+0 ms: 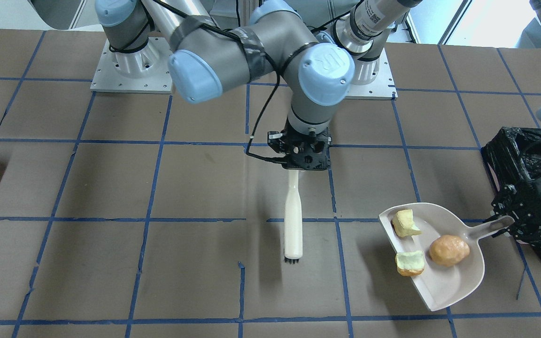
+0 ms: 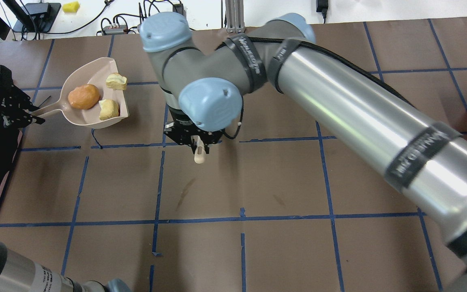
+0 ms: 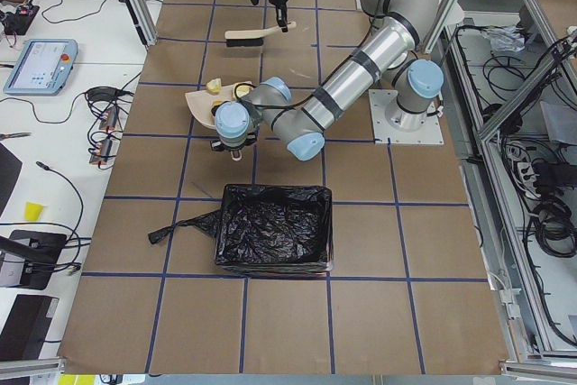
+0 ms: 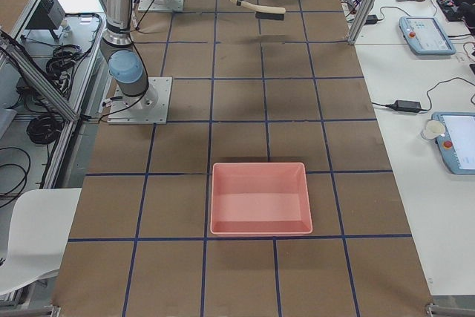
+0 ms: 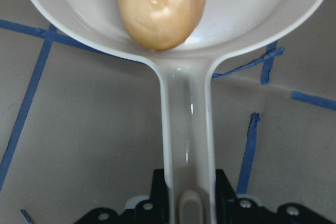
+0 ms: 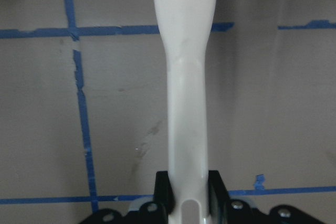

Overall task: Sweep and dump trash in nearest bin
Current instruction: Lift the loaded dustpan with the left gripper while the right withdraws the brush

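Observation:
My left gripper point(image 1: 510, 224) is shut on the handle of the beige dustpan point(image 1: 444, 281), which also shows in the left wrist view point(image 5: 186, 129). The pan is level and holds an orange bun point(image 1: 449, 250) and two yellowish scraps point(image 1: 405, 223) point(image 1: 410, 263). The bin point(image 1: 524, 155), lined with a black bag, stands just behind the left gripper; it also shows in the exterior left view point(image 3: 275, 227). My right gripper point(image 1: 298, 164) is shut on the handle of a cream brush point(image 1: 293, 220) with dark bristles, near the table's middle.
A pinkish-red tray point(image 4: 260, 198) lies on the robot's right side of the table, far from both grippers. The table is brown with a blue tape grid. Operators' desks with cables and tablets run along the far side.

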Controlling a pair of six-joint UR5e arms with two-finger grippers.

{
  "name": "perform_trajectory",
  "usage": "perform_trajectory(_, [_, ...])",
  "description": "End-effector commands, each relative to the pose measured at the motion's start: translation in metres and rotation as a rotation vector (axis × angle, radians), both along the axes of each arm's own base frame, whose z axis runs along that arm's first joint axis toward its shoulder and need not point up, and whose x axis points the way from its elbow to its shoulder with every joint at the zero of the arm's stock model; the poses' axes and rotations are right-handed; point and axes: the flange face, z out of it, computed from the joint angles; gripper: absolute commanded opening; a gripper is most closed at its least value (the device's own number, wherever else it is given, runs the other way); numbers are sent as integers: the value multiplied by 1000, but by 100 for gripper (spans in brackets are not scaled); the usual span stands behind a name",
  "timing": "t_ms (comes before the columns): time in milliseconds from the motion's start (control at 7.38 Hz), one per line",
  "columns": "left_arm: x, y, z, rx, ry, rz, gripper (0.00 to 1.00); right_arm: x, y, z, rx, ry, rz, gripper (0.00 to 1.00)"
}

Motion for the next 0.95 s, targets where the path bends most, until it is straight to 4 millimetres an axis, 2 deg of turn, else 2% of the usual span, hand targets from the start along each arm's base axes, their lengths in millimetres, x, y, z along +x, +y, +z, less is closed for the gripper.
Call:
perform_trajectory(0, [28,20,8,-32,104,94,2,-38,64,-17,-35,-1,25,0])
perform_trajectory(136, [35,29,15,-38,154,126,2,-46,82,-24,-25,2,38,0])
perform_trajectory(271, [52,46,28,-44,153,159,2,-50,93,-39,-55,-20,77,0])
perform_trajectory(407, [63,65,49,-54,173,197,2,-53,106,-58,-67,0,100,0])
perform_trajectory(542, [78,83,60,-72,222,255,2,-56,110,-70,-54,30,104,0])
perform_trajectory(678, [90,91,65,-88,217,280,2,-56,110,-73,-46,37,94,1])
perform_trajectory(814, [106,96,82,-115,193,300,2,-53,111,-75,-38,21,89,1])
